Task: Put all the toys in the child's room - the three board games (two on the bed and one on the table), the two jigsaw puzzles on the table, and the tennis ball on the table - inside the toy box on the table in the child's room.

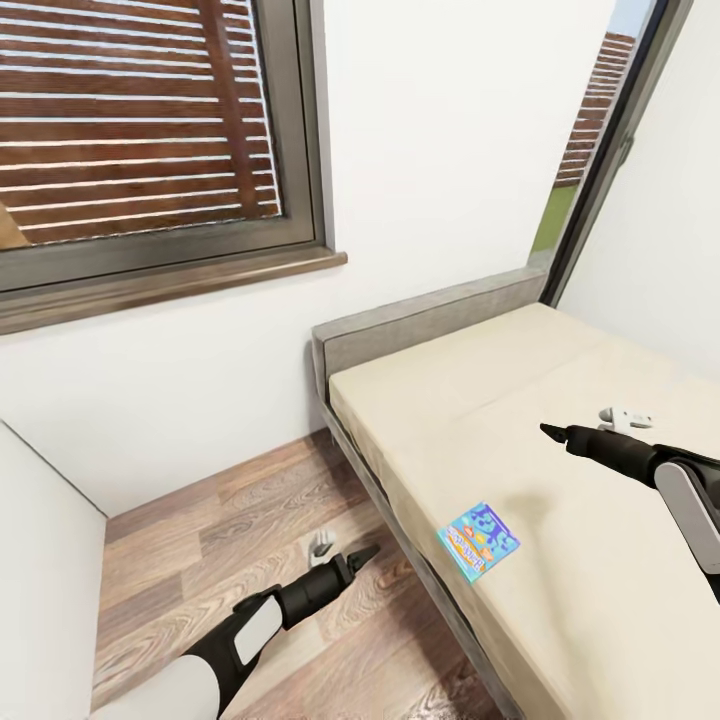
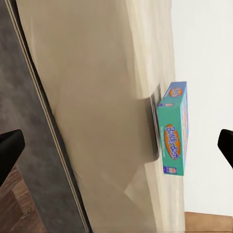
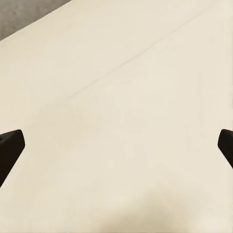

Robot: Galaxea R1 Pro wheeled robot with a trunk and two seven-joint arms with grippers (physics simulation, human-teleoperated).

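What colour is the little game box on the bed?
The board game has a light-blue cartoon top in the head view; the left wrist view shows best its green side with an orange logo.

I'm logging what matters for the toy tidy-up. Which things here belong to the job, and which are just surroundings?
Job:
- light-blue board game lying near the bed's edge
- bed it lies on
- left gripper, open, over the floor
- right gripper, open, above the mattress

Surroundings:
- slatted fence outside the window
- wood floor

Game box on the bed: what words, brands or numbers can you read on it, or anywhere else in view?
Game box, top face: cartoon lettering, too blurred to read.
Game box, green side: an orange oval logo, starting roughly "Bal...", the rest blurred.
No other text anywhere in these views.
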